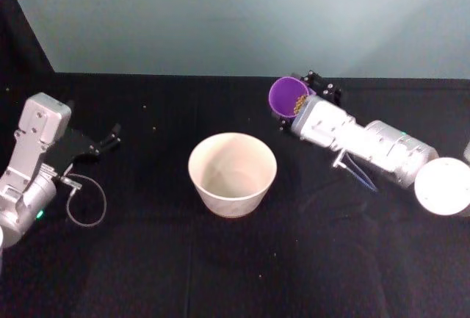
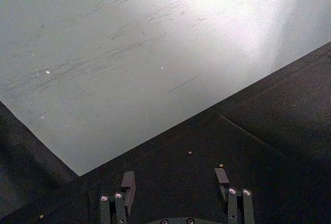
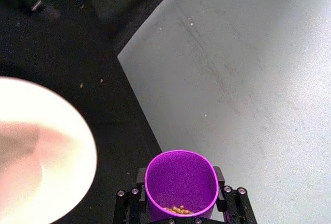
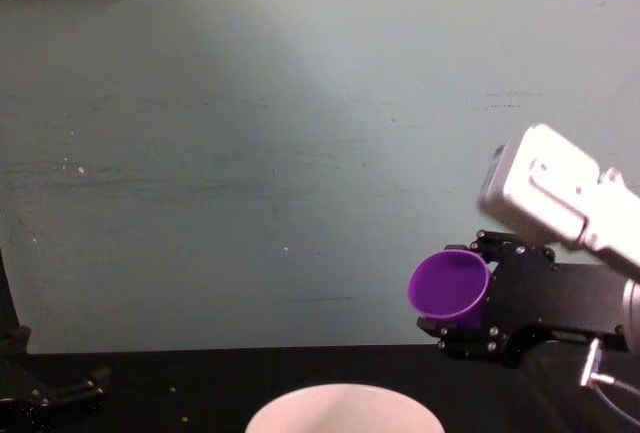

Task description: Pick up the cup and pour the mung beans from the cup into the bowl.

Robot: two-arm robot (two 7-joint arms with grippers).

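the right fingers (image 3: 140,175) are clamped on the cup (image 3: 178,182), one on each side of its wall just behind the rim. the right gripper (image 1: 297,98) holds the cup (image 1: 283,94) off the worktop (image 1: 147,259), tipped well over on its side with its mouth turned left. a small cluster of beans (image 3: 178,210) lies deep inside the cup against its lower wall; in the head view the beans (image 1: 300,103) show through the mouth, close to the rim. the silver right arm runs from the gripper toward the near right.

the bowl (image 1: 231,199) stands upright on the worktop, near the middle. the cup is to the right of it and farther away, apart from it. in the chest view the cup (image 4: 448,285) hangs higher than the rim of the bowl (image 4: 345,403) and to its right, in front of the pale green wall (image 4: 250,153).

the left fingers (image 2: 128,181) are apart. the left gripper (image 1: 112,136) is at the left of the worktop, well apart from the bowl and pointing toward the far right. a few stray beans (image 2: 190,152) lie on the black worktop just beyond the left gripper (image 2: 175,175). a thin cable loop (image 1: 88,204) hangs beside the left arm.
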